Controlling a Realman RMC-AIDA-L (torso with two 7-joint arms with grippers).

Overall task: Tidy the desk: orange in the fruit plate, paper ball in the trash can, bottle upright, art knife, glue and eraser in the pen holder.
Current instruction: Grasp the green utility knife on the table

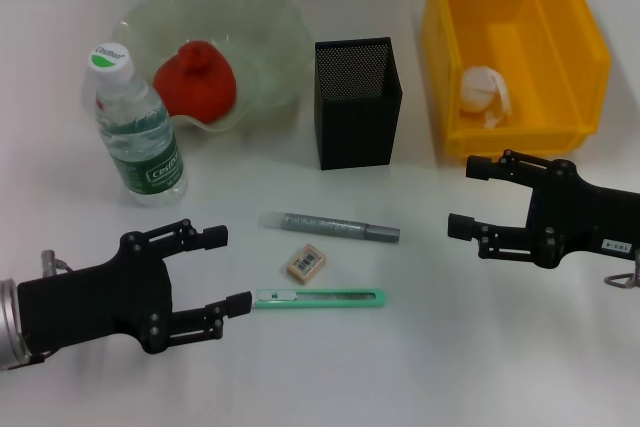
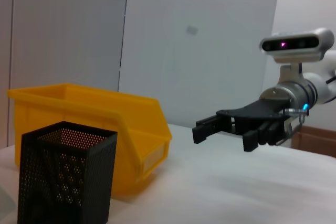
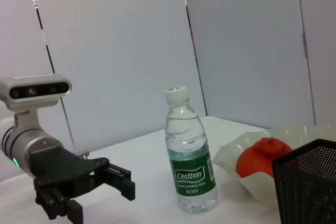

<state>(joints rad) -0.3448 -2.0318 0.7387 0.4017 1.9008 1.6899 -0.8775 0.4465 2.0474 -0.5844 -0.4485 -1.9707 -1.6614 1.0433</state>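
Nearest the head cam: left gripper [image 1: 226, 270], low over the desk [image 1: 480, 347] at front left, fingers spread w/ nothing between; lower fingertip sits just beside the end of the green art knife [image 1: 320, 298]. Right gripper [image 1: 470, 198] hovers at front right, fingers also spread, holding nothing.

Loose items on the desk, 1 of each: art knife lying flat, small eraser [image 1: 306, 263] just behind it, grey glue stick [image 1: 329, 227] lying flat behind the eraser. All 3 apart from the black mesh pen holder [image 1: 357, 103], which stands upright further back, mid-desk.

1 water bottle [image 1: 137, 128] upright at left, white cap on. 1 orange [image 1: 195, 80] in the pale green fruit plate [image 1: 270, 37] behind it. 1 paper ball [image 1: 485, 93] inside the yellow trash can [image 1: 570, 47] at back right.
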